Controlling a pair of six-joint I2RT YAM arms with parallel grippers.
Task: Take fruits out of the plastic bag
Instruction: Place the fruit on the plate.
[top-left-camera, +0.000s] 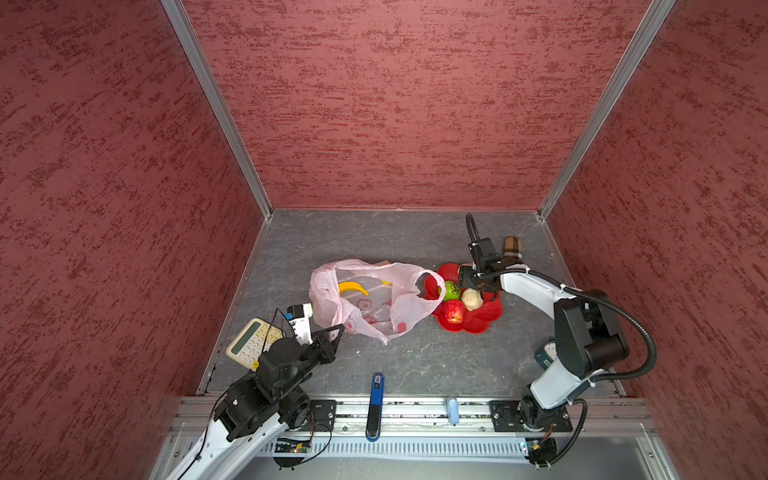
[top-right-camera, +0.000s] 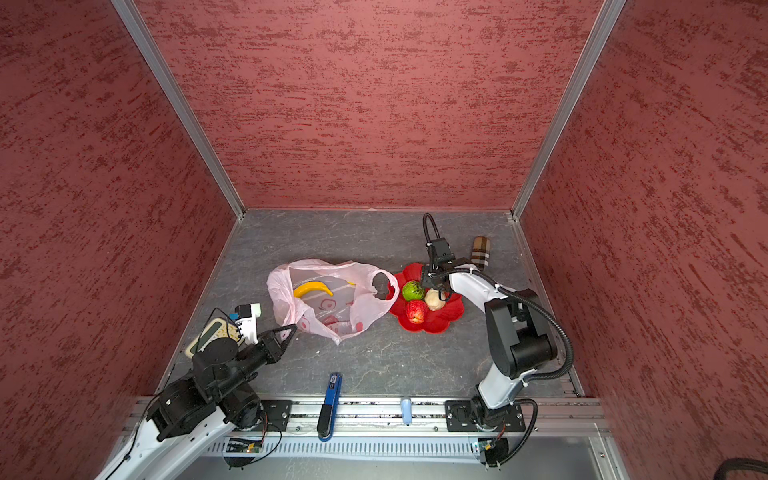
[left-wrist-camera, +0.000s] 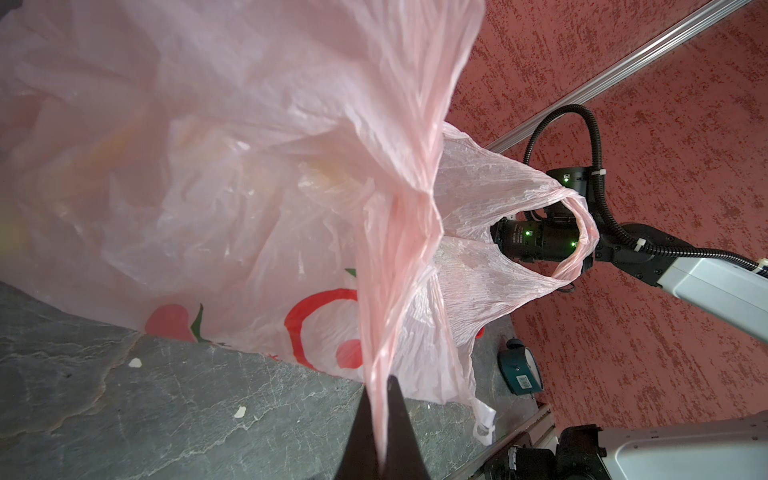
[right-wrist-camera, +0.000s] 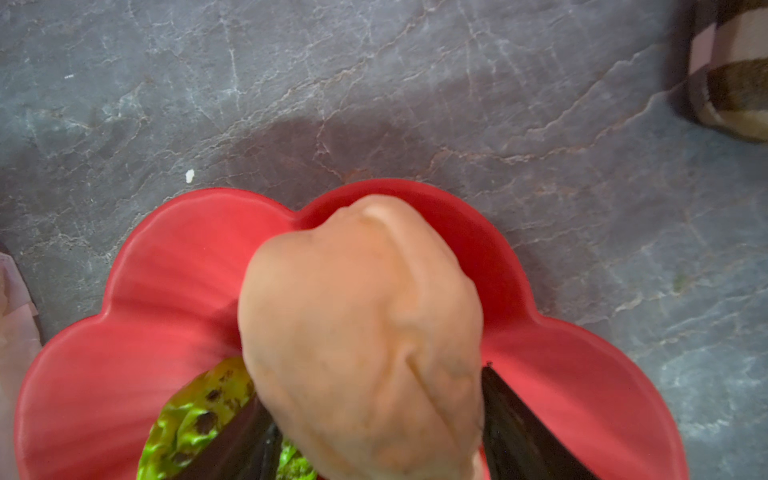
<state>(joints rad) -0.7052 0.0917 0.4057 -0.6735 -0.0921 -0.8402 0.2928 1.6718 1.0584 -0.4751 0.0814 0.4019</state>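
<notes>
Three fruits (top-left-camera: 454, 311) are set on the plate (top-left-camera: 486, 320) below the right end effector (right-wrist-camera: 372, 386); a beige fruit (right-wrist-camera: 361, 291) is flanked by its jaws, grip unclear; banana (top-left-camera: 352, 287) left in plastic bag (top-left-camera: 374, 307), clamped by left end effector (left-wrist-camera: 384, 395)

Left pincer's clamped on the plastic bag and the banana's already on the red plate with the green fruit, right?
No: the banana lies inside the plastic bag, as both top views show. The left pincer is clamped on the bag, and the green fruit is on the red plate.
</notes>
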